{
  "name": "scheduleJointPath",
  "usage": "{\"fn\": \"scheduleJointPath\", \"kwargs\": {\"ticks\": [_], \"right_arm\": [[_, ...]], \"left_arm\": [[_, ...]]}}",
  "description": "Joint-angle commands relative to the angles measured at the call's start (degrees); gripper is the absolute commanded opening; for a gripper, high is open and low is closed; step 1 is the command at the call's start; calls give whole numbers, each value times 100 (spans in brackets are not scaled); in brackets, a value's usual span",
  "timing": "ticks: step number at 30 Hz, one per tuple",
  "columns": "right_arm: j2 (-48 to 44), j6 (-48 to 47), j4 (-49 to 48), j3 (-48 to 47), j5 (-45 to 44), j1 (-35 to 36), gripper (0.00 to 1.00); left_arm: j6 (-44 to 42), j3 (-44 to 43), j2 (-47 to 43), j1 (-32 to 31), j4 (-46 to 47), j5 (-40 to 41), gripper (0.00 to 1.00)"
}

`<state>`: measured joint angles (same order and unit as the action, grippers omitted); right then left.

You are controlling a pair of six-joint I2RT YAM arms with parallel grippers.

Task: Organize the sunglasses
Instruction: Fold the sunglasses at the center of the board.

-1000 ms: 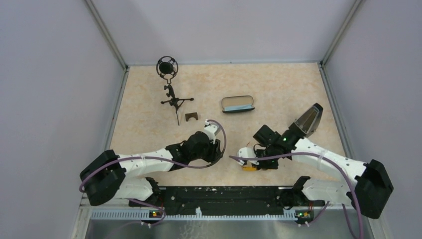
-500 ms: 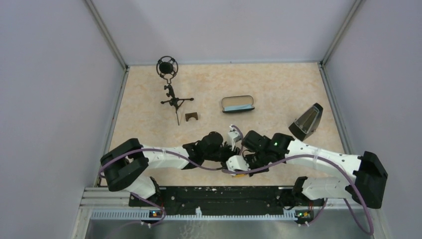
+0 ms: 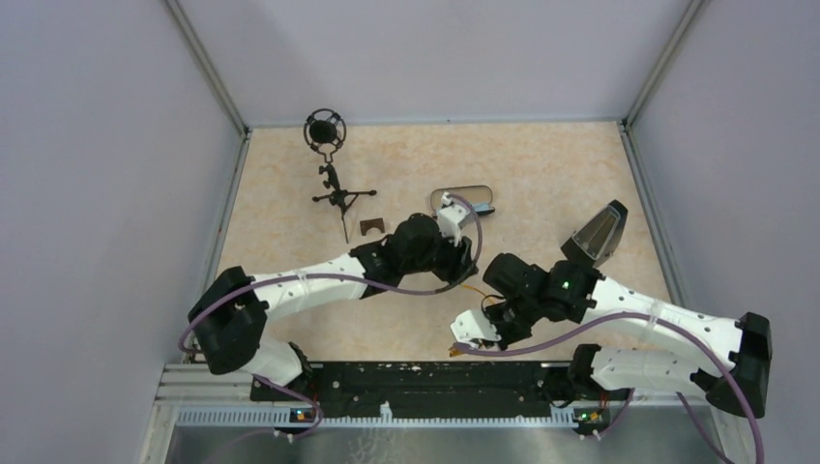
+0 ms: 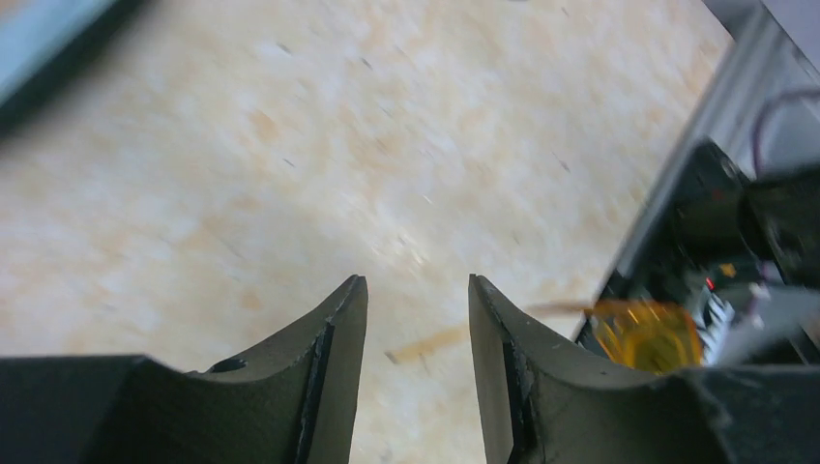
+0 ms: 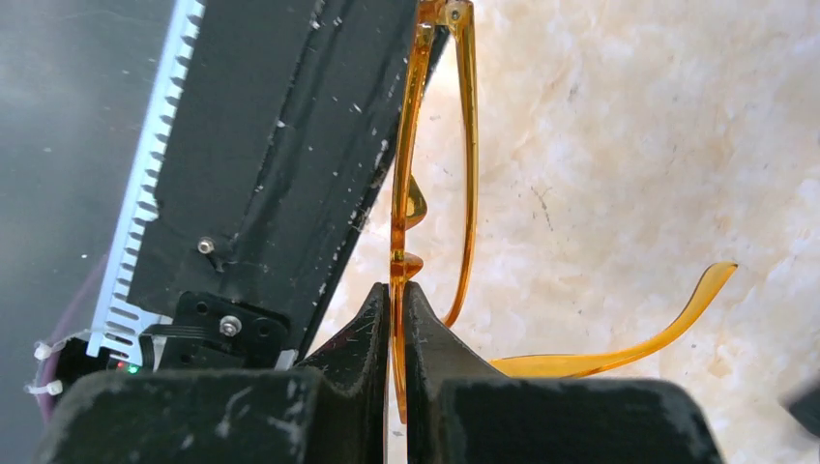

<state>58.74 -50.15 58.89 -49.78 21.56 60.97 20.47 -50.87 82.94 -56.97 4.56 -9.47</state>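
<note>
The sunglasses [image 5: 432, 184] stand on edge in my right claw [image 5: 396, 295]. Its two fingers are clamped on the orange frame beside the nose piece, and one thin arm swings out over the table [image 5: 600, 145]. They sit at the near edge, just beside the black base rail [image 5: 280, 145]. My left claw [image 4: 417, 295] is spread apart and holds nothing, above bare tabletop near the black case [image 3: 476, 190]. Farther left stands a small microphone [image 3: 324, 130] on a tripod.

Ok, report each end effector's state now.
Left end effector: open, holding nothing.
Right end effector: closed on the sunglasses.
</note>
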Motion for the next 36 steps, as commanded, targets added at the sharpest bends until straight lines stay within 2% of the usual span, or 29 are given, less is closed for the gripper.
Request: {"fn": "scheduleJointPath", "kwargs": {"ticks": [1,5,10,13,21,31,36], "right_arm": [[-178,-232,442,-557,487,207,1],[-206,-241,510,-686,631,256,1],[-206,-222,329,-636,406,271,1],[-182,-178,167,-497,114,267,1],[68,71,-337,-152,-380,257,1],[529,443,-1006,-350,148,-519,0],[754,468,-1242,-96,253,-654,0]], "left_arm": [[-445,-796,556,419,-595,518,50],[-614,-1279,1187,553,-781,189,51],[-991,-1766,1756,538,-1438,-1236,50],[-1057,-1506,1580,508,-1414,-2045,49],[-793,-423,604,496,-668,-3093,46],[-302,120,364,399,-188,-3118,43],[0,209,390,434,-155,-2739,44]]}}
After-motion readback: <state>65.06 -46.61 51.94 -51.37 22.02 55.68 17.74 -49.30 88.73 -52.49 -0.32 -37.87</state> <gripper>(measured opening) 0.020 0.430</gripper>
